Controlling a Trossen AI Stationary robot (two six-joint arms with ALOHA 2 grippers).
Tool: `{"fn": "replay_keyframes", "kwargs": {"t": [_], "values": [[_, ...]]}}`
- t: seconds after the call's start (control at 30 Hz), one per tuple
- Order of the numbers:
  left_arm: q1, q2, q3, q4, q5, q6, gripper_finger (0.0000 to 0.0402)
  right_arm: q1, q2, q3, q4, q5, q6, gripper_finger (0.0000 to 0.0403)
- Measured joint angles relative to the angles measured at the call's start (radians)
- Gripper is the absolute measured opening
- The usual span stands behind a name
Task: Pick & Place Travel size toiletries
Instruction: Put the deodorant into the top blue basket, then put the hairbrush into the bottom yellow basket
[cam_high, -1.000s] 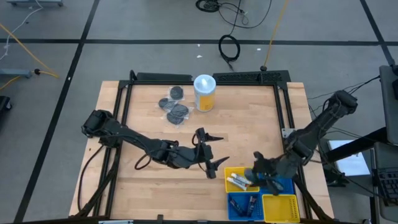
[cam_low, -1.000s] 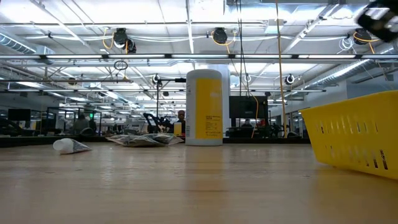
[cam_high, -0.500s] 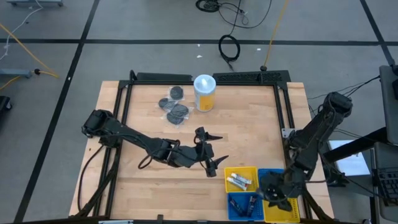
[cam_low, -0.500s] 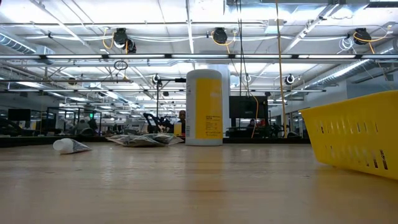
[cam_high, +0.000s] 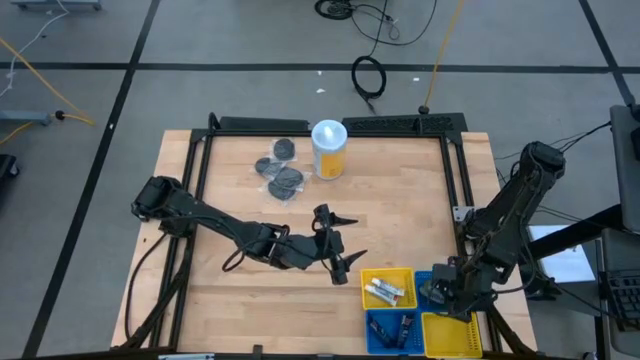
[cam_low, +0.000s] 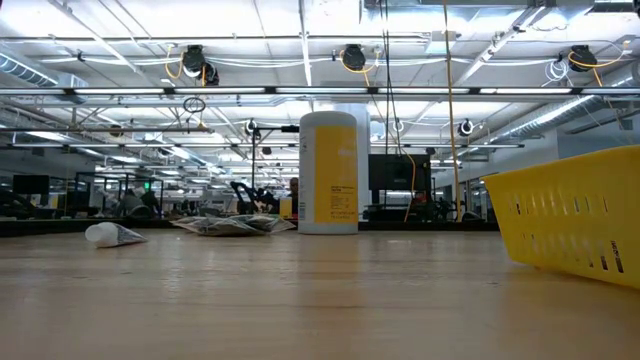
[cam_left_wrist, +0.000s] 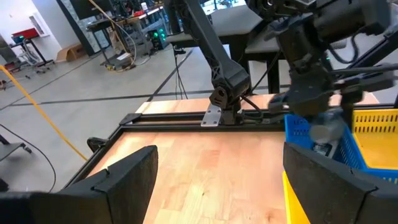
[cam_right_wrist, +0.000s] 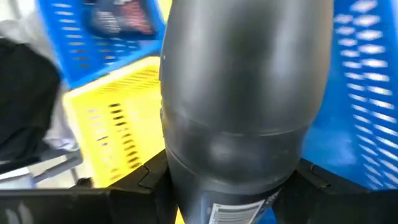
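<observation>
Over the blue bin (cam_high: 437, 287), right gripper (cam_high: 447, 290) clamped on a dark bottle (cam_right_wrist: 245, 106); label cut off.

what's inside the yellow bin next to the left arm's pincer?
The yellow slatted plastic bin holds small white tubes lying flat, seemingly two or three. Its floor beneath them is covered, so anything under them can't be seen. The open left pincer hovers beside it, apart.

Robotics lab: ceiling cable trays (cam_low: 300, 90), distant workstations (cam_low: 120, 195)
</observation>
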Motion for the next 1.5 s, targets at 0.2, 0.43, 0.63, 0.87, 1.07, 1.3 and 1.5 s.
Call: {"fn": "replay_keyframes", "kwargs": {"t": [0.2,0.43,0.63,0.87,1.07,1.3,1.5], "values": [[0.003,0.000,0.000,-0.006,0.000,0.003,0.0340,0.000,-0.007,0.000,-0.156,-0.035,0.069,0.0179],[0.004,0.000,0.000,-0.010,0.000,0.007,0.0340,0.000,-0.007,0.000,-0.161,-0.047,0.068,0.0183],[0.005,0.000,0.000,-0.026,0.000,0.006,0.0340,0.000,-0.007,0.000,-0.160,-0.046,0.042,0.0228],[0.006,0.000,0.000,-0.029,0.000,0.007,0.0340,0.000,-0.007,0.000,-0.159,-0.022,0.036,0.0220],[0.013,0.000,0.000,-0.034,-0.014,-0.006,0.0340,-0.001,-0.010,0.000,-0.132,0.009,-0.010,0.0207],[0.013,-0.044,-0.002,-0.233,-0.189,-0.106,0.0340,-0.003,-0.050,0.000,-0.029,0.076,-0.094,0.0203],[0.022,-0.115,-0.001,-0.499,-0.238,-0.334,0.0340,-0.035,-0.122,0.000,0.038,0.217,-0.261,0.0203]]}}
